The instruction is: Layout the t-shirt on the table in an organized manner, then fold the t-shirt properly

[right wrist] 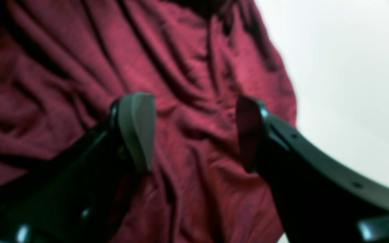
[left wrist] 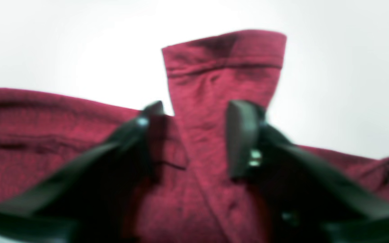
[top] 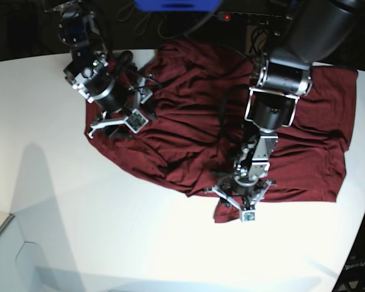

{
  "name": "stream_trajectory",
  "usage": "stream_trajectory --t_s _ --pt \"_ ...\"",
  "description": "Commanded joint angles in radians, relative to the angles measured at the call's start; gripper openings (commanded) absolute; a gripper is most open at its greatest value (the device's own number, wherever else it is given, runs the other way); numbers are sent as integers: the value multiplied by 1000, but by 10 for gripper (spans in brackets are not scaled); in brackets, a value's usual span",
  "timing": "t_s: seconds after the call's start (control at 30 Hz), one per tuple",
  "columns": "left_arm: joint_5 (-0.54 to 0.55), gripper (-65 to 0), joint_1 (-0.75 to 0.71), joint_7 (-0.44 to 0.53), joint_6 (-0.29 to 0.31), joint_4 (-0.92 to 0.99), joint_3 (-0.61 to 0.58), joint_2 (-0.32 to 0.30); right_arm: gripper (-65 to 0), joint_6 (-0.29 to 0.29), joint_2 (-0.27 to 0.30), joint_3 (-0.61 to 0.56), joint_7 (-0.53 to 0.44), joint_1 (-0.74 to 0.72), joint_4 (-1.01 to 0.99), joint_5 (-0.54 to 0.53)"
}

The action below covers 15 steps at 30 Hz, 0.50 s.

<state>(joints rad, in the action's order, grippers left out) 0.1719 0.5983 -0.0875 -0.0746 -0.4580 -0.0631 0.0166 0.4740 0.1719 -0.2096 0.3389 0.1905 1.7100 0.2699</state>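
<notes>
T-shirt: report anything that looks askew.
The t-shirt lies crumpled and skewed on the table, with deep wrinkles across the body. One sleeve pokes past the hem beside the left pincer.

Bare white worktop (top: 79, 231) lay open in front and to the base view's left. The rumpled t-shirt (top: 188, 128) covered the far middle, with both arms standing over it.
</notes>
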Motion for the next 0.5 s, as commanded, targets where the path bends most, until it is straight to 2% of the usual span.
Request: stream_trajectory --t_s 0.0,0.2,0.3,0.37,0.47 --pt "5 -426 18 -11 6 -6 -4 6 -273 -7 7 3 -28 -7 20 -8" --pt "5 -507 15 -11 8 -58 1 6 -273 -7 21 3 -28 -1 20 -8" --pt "5 -580 -10 -14 2 -150 3 6 -273 -7 21 3 -28 -1 20 -8" --pt "5 -650 -30 -16 0 -218 4 4 -273 -7 21 3 -28 -1 20 -8" --pt "7 -643 -36 -18 0 -273 4 -14 -273 -7 21 3 -28 -1 20 -8"
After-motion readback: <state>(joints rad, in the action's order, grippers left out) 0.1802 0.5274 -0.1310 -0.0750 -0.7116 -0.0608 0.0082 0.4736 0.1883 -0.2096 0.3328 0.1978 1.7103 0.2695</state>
